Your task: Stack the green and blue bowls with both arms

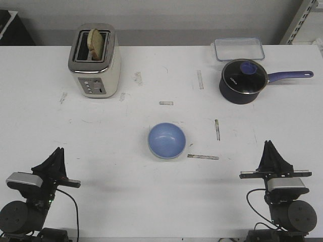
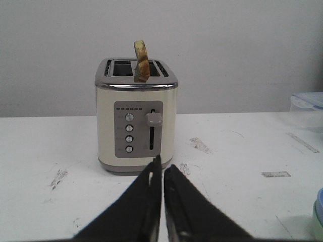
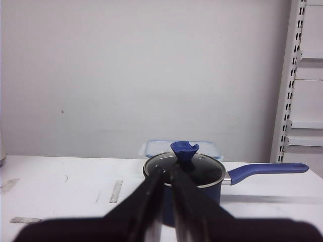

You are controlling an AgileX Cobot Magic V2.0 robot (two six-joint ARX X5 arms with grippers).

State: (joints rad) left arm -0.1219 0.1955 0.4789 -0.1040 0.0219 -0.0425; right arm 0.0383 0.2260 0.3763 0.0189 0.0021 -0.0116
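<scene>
My left gripper [image 1: 59, 151] and right gripper [image 1: 270, 146] were pinched together, empty. The blue bowl [image 1: 166, 140] sat mid-table, seemingly nested inside the green bowl [image 2: 318, 218]; jostling could've unseated it.

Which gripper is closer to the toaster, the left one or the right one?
The left. The left gripper sits in front of the toaster on the same side. The right gripper is across the table, in front of the saucepan.

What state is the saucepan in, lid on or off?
Lid on. The glass lid with its blue knob sits flat on the saucepan rim in the front and right wrist views.
</scene>
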